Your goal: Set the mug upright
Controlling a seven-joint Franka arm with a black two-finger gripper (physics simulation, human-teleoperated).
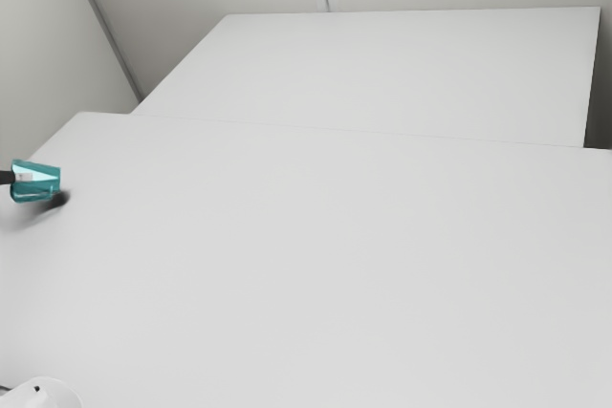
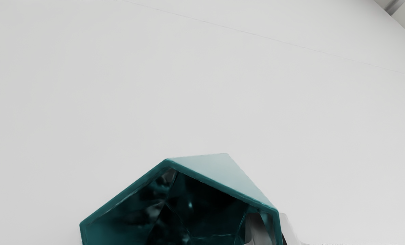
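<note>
Teal faceted mug was sideways, mouth toward exterior view's 9 o'clock; black two-finger tool gripped its wall. Righting pending.

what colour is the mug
Teal mug, seen best in the wrist view.

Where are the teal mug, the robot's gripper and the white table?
Teal mug (image 2: 221, 174): wrist view, pale outer side.
Gripper (image 2: 270, 223): wrist view, midway between its fingertips.
White table (image 1: 316, 265): exterior view, bare tabletop.
</note>
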